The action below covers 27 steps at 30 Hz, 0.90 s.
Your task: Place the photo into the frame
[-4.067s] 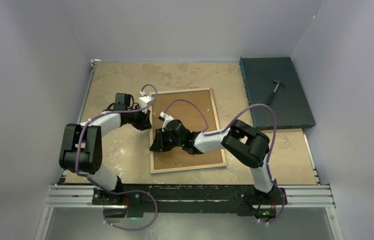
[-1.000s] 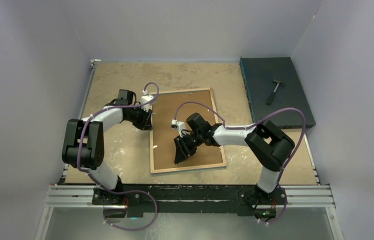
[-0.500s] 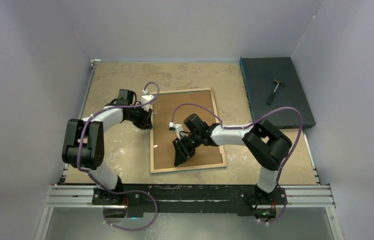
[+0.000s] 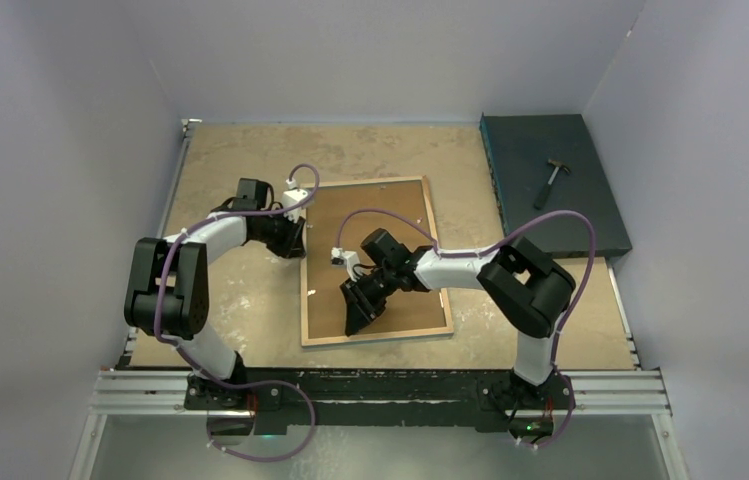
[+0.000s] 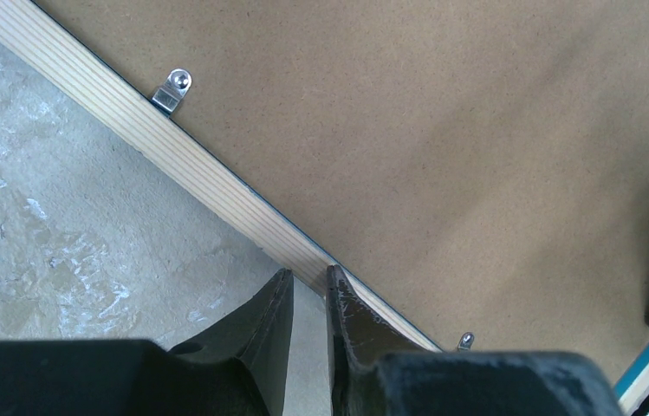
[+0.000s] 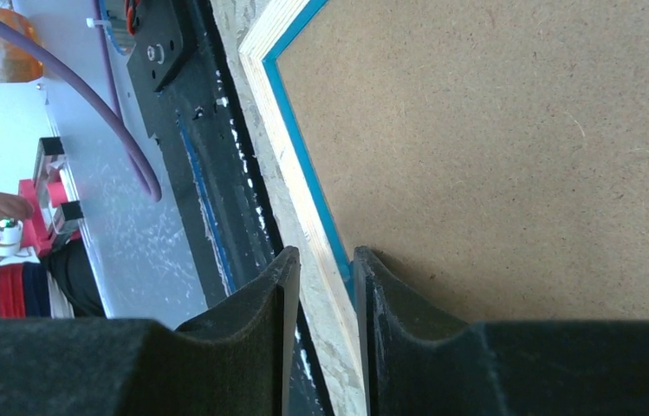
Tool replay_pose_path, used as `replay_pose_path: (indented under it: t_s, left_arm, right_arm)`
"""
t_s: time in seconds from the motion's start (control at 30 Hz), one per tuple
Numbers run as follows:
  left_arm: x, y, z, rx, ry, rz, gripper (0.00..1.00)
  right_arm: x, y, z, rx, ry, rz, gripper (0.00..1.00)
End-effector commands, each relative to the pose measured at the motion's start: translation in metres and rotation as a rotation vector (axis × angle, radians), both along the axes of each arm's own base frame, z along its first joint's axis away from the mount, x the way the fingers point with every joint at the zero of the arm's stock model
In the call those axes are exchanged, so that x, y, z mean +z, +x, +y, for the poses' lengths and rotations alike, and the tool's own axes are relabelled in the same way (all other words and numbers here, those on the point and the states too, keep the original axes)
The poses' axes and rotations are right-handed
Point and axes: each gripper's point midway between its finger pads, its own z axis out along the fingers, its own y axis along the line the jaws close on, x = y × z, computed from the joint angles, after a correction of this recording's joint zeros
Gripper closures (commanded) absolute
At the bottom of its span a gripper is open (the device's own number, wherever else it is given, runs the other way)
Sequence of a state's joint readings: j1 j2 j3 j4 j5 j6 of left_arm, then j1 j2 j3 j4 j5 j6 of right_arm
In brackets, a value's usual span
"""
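The frame (image 4: 400,335) lies face down mid-table, pale wood edge up, with a brown backing board (image 4: 390,210) filling it. The photo is hidden. My left gripper (image 4: 297,240) sits at the frame's left edge. In the left wrist view its jaws (image 5: 308,273) stand a narrow gap apart with only table between them, and one fingertip (image 5: 338,282) is on the wood edge (image 5: 130,113). My right gripper (image 4: 355,322) is over the board near the frame's near edge. Its open jaws (image 6: 327,253) stand either side of the wood-and-blue edge (image 6: 279,130); whether they touch it I cannot tell.
A dark teal slab (image 4: 520,150) with a small hammer (image 4: 550,178) lies at the back right. Metal clips (image 5: 171,91) hold the board at the frame's edge. The black rail (image 4: 380,385) runs close along the frame's near side. White walls enclose the table.
My right gripper has shifted a little right and nearer over the board, and its jaws have narrowed. The left arm and the frame have not moved.
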<state>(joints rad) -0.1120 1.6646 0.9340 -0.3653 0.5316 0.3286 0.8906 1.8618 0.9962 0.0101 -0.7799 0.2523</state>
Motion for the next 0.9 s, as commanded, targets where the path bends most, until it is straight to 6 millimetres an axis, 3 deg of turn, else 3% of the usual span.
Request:
replay_pose_path:
  t_s: [0.0, 0.3, 0.67, 0.87]
  left_arm:
    - [-0.018, 0.005, 0.01, 0.008, 0.08, -0.019, 0.83]
    - [-0.014, 0.009, 0.011, 0.018, 0.084, -0.029, 0.84]
    - [-0.016, 0.014, 0.016, 0.032, 0.113, -0.038, 0.85]
    - [-0.015, 0.014, 0.017, 0.038, 0.116, -0.043, 0.85]
  right_arm:
    - [0.0, -0.01, -0.01, 0.029, -0.036, 0.015, 0.67]
    - [-0.001, -0.016, -0.005, 0.083, -0.065, -0.026, 0.69]
    - [-0.007, -0.008, -0.021, 0.035, -0.199, -0.131, 0.7]
    - [0.001, -0.003, -0.018, 0.037, -0.213, -0.167, 0.71]
